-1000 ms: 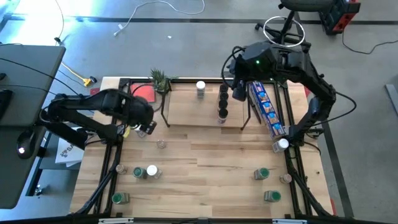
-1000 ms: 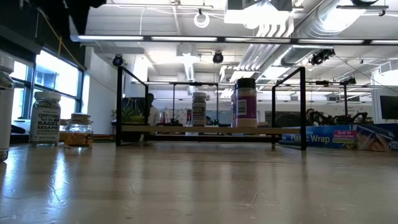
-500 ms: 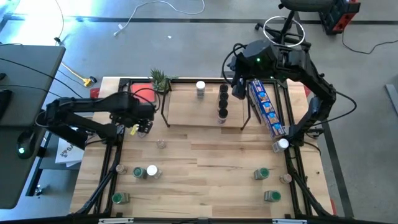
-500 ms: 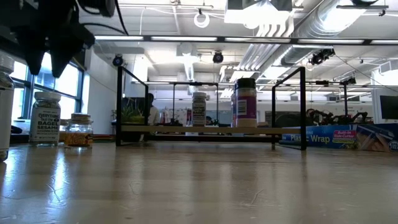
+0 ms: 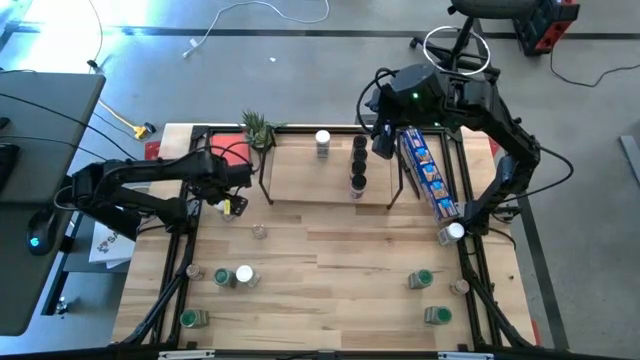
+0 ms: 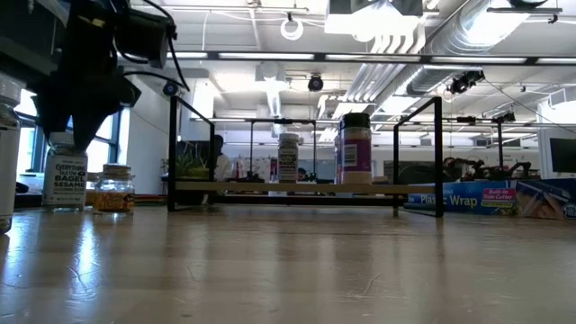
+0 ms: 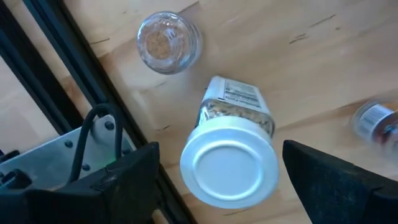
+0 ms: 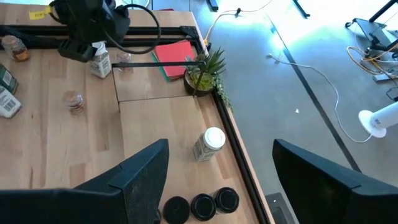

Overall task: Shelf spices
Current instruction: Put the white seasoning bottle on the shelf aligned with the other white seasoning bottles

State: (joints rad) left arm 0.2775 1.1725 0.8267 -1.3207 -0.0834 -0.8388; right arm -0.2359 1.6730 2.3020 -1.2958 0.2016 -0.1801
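1. Left gripper (image 7: 217, 180): two dark matte fingers spread wide, poised directly above a clear cylindrical seed-filled jar with a smooth round white lid (image 7: 229, 163); nothing clamped, a gap on each side of the lid.
2. Same white-lidded jar standing upright near the table's left edge, beside the left end of the shelf; paper label with dark print on its side, pale seeds visible through the glass.
3. Just beside it, a small lidless clear glass jar of tan granules (image 7: 168, 41), round mouth facing up.
4. Light-wood shelf with a thin black wire frame (image 5: 300, 172) at the back middle of the pale plank tabletop (image 5: 340, 250).
5. On the shelf: one white-lidded jar (image 5: 322, 143) toward the back and a row of four black-lidded jars (image 5: 358, 163) lined front to back near the right end.
6. Right gripper (image 8: 217, 180): dark fingers standing well apart, empty, hovering over the shelf's right end above the black lids.
7. Loose on the tabletop toward the front: green-lidded jars (image 5: 424, 279) on the right and more green- and white-lidded ones (image 5: 232, 276) on the left, all standing upright.
8. Long blue printed cardboard box (image 5: 428, 172) lying just right of the shelf; spiky green potted plant (image 5: 258, 128) at the shelf's back left corner, flat red square pad (image 5: 232, 148) beside it.
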